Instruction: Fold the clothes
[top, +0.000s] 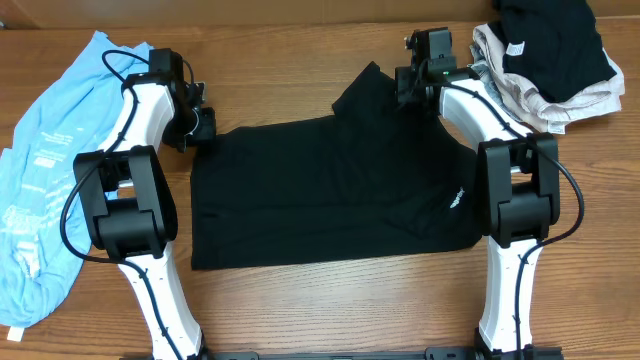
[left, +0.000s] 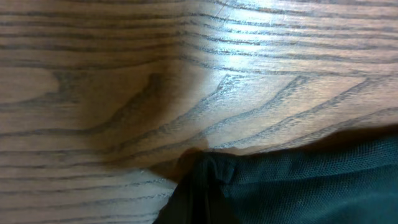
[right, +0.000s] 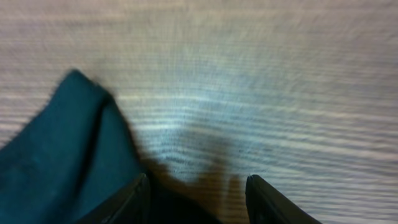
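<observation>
A large black garment (top: 320, 195) lies spread flat in the middle of the table, with a small white logo (top: 458, 197) near its right edge and a sleeve (top: 365, 90) pointing to the back. My left gripper (top: 203, 125) sits at the garment's back left corner. In the left wrist view, black fabric (left: 280, 186) bunches into a pinched fold at the bottom middle and my fingers are hidden. My right gripper (top: 405, 85) hovers by the sleeve; in its wrist view the right gripper (right: 198, 193) is open, with the dark cloth (right: 62, 155) beside its left finger.
A light blue garment (top: 45, 190) lies along the left edge of the table. At the back right is a heap of beige cloth (top: 560, 100) topped by another black piece (top: 555, 45) with a white tag. Bare wood runs along the back and front.
</observation>
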